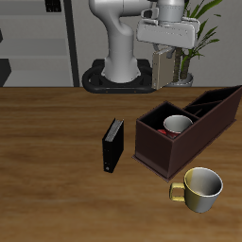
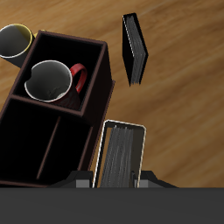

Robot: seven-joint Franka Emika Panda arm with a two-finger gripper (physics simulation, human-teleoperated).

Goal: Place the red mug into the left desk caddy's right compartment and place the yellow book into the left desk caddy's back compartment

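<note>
**Red mug sits in the caddy, yellow book is up in the air with the gripper**

Wood-grain table (image 1: 57, 132) takes up most of the exterior view, brown planks all the way across. Behind it is the white robot arm (image 1: 128, 38), with its round dark base (image 1: 113, 80) at the back of the table.

Next biggest is the left desk caddy (image 1: 189, 132), a dark maroon box with a black inside, lying at an angle on the table. The red mug (image 1: 176, 125) is already inside it, upright, in the right compartment (image 2: 44, 61), which is the big squarish section at the end nearer the table's front edge. From the wrist view you can see the mug's pale inside and the red handle (image 2: 79, 77) pointing toward the compartment wall. The narrower long sections next to it look black and I can't make out anything in them.

Standing on the table beside the caddy, a bit apart from it, is a black book (image 1: 112, 146), upright on its edge.

Nearer the front edge there's a plain yellowish-cream mug (image 1: 200, 189), close to the caddy's corner but outside it.

The gripper (image 1: 163, 59) is up above the back end of the caddy, fingers clamped on the yellow book (image 2: 121, 156). The book hangs off the table, just beside the caddy's outer wall as the wrist view shows it, not in any compartment.
</note>
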